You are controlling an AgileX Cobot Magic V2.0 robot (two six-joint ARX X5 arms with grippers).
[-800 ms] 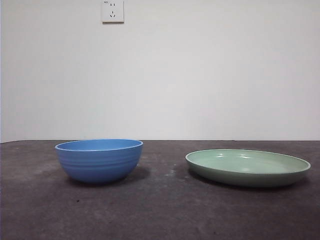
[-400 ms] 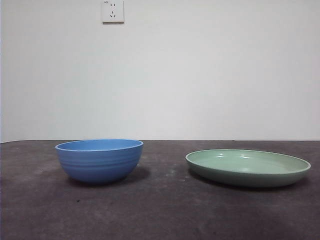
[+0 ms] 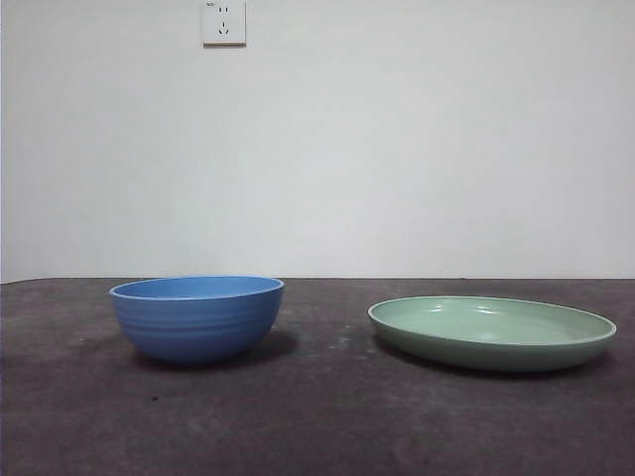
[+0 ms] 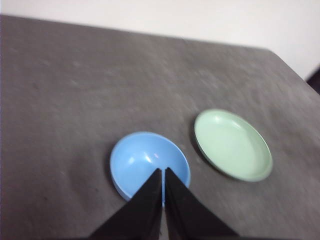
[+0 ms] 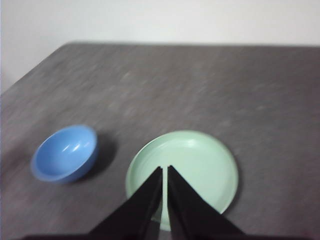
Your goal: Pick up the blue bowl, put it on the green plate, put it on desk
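The blue bowl (image 3: 196, 318) stands upright and empty on the desk (image 3: 317, 416), left of the green plate (image 3: 492, 331), which lies flat and empty. Both show in the left wrist view, bowl (image 4: 142, 162) and plate (image 4: 232, 144), and in the right wrist view, bowl (image 5: 65, 152) and plate (image 5: 200, 165). My left gripper (image 4: 163, 171) is shut and empty, high above the bowl. My right gripper (image 5: 164, 169) is shut and empty, high above the plate. Neither gripper shows in the front view.
A white wall with a socket (image 3: 223, 22) stands behind the desk. The desk's far edge (image 4: 150, 35) and a corner (image 4: 272, 50) show in the left wrist view.
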